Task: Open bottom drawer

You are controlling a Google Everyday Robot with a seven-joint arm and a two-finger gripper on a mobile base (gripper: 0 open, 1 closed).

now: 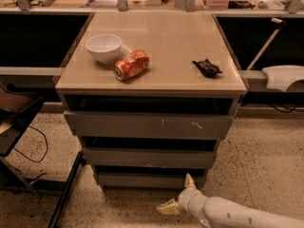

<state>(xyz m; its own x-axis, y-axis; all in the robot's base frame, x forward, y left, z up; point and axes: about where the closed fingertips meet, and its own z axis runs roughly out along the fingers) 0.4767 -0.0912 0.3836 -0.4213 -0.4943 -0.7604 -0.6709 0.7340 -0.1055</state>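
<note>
Low at front right, over speckled floor [266, 165] with open room to the right: pincer [176, 196] spread wide, one fingertip [189, 180] up at the lower right edge of the bottom drawer [142, 180], the other pointing left; contact impossible to judge. Just behind, at the foot of the stack: that drawer, narrowest of three grey fronts, plain and unmarked. Farther up and back: tan surface [161, 37] with bowl [103, 47], can [131, 64] on its side, small black thing [206, 67]; chair [14, 113] crowding the left.
</note>
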